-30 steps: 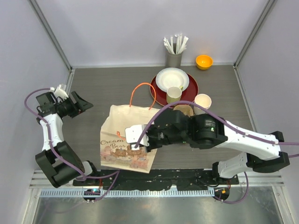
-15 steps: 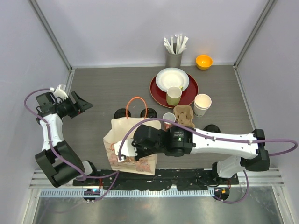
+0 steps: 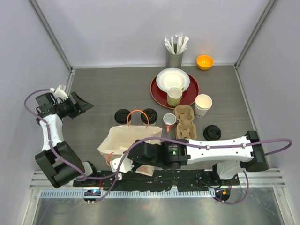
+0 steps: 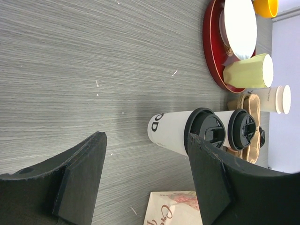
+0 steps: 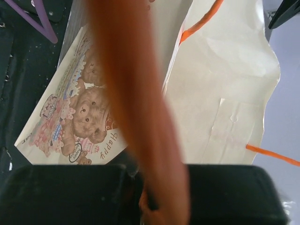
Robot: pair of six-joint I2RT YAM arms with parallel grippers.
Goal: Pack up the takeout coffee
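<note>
Left wrist: coffee cups [image 4: 171, 131] beyond wide jaws, apparently untouched.

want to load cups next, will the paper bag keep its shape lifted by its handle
Probably floppy: the paper bag looks creased and slumped. Likely light, so it may swing from the orange handle pinched in the right pincer.

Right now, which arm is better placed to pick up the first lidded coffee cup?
Left. The left tool is open and faces the lidded cups; the right tool is shut on the bag handle.
</note>
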